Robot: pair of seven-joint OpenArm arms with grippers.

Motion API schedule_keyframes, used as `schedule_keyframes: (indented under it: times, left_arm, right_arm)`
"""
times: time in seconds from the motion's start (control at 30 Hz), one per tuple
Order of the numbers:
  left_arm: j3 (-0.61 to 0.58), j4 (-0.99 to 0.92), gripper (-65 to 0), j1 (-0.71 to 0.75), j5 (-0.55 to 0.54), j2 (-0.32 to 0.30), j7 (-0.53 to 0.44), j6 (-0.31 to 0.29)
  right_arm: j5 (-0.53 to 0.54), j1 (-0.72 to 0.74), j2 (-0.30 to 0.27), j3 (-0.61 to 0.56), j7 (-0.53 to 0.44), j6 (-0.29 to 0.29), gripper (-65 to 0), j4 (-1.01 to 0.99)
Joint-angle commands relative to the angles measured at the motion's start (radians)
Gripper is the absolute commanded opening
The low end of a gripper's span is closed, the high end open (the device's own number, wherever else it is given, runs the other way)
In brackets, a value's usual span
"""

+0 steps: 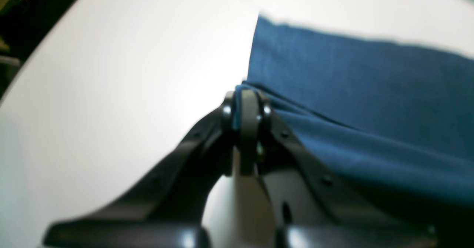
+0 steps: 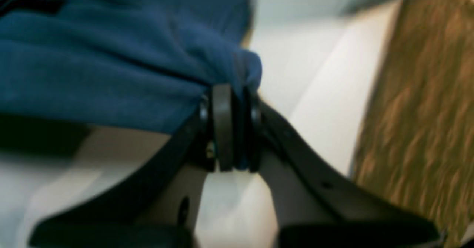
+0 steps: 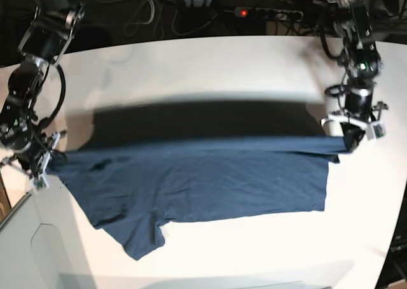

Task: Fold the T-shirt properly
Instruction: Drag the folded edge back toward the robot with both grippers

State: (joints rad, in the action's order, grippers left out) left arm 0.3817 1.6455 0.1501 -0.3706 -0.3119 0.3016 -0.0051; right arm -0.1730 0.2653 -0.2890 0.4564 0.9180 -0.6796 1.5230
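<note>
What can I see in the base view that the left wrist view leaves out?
Only the base view shows the whole T-shirt stretched between both arms, the right gripper and a power strip. Only the left wrist view shows the left gripper up close, shut on a fabric edge. Both show the blue shirt and white table.

Both wrist views were soft with blur. In the right wrist view the T-shirt (image 2: 111,73) ran off the top and left edges, and the worktop (image 2: 326,92) edge and the brown floor (image 2: 418,111) beyond were smeared. In the left wrist view the cloth was cut off at the right edge. In the base view the far strip of the shirt was a dark blurred band; the left gripper (image 3: 349,140) fingertips were small but could be made out, and the right gripper (image 3: 39,165) likewise.
</note>
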Motion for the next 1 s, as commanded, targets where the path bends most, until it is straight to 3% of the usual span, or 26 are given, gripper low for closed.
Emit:
schedule_keyframes:
  times: [0.0, 0.27, 0.47, 0.97]
  left_arm:
    - [0.009, 0.009, -65.0, -0.033, 0.002, -0.016, -0.017, 0.009]
    - [0.021, -0.029, -65.0, -0.051, 0.002, -0.003, 0.001, 0.007]
    - [0.030, -0.040, -65.0, -0.001, 0.002, 0.010, -0.002, 0.006]
    - [0.030, 0.112, -65.0, 0.263, 0.002, 0.053, -0.002, 0.006]
  right_arm:
    - [-0.013, 0.042, -0.020, -0.001, 0.016, -0.019, -64.6, 0.000]
    - [-0.015, 0.065, -0.037, -0.072, 0.072, -0.019, -64.6, -0.062]
    - [-0.013, 0.021, -0.037, -0.057, 0.056, -0.019, -64.6, 0.052]
    - [-0.013, -0.321, -0.042, -0.034, 0.051, -0.019, -64.6, 0.195]
